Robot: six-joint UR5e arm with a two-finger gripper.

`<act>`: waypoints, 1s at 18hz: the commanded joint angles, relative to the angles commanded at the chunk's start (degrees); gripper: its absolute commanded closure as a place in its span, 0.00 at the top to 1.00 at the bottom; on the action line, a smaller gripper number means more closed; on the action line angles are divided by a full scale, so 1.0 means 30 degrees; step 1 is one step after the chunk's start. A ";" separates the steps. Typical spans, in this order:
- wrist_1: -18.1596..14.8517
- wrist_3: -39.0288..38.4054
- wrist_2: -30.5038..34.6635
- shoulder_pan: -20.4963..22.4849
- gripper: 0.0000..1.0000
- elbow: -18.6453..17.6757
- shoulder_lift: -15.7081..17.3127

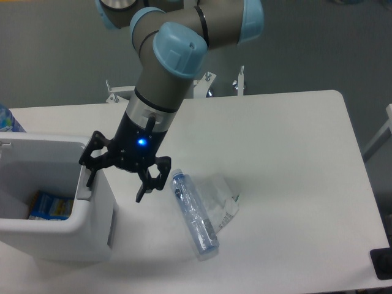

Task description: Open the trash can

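Note:
The white trash can (pixel 86 236) stands at the table's left front with its top uncovered. Its inside shows, with a blue and yellow packet (pixel 49 206) lying at the bottom. My gripper (pixel 116 182) is open and straddles the can's right rim. The left fingertip (pixel 89 177) rests on the grey push tab (pixel 82 191), and the right fingertip hangs outside the can's wall above the table. The flat lid is hardly in view, and where it stands I cannot tell.
A clear blue-tinted plastic bottle (pixel 195 214) lies on the table just right of the gripper, on a crumpled clear bag (pixel 222 201). A blue object (pixel 6 119) pokes in at the far left edge. Metal brackets (pixel 116 95) stand at the table's back edge.

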 joint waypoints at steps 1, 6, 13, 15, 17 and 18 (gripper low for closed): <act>0.0380 0.0000 0.0029 0.0029 1.00 0.0000 -0.0029; 0.1759 0.0175 0.0088 0.1460 1.00 -0.0058 -0.0204; 0.1820 0.2304 0.1491 0.4743 1.00 -0.0322 -0.1023; 0.1820 0.3891 0.2397 0.5067 1.00 -0.0322 -0.1375; 0.1820 0.4480 0.3510 0.5359 1.00 -0.0264 -0.1669; 0.1790 0.5004 0.4038 0.5564 1.00 -0.0264 -0.1815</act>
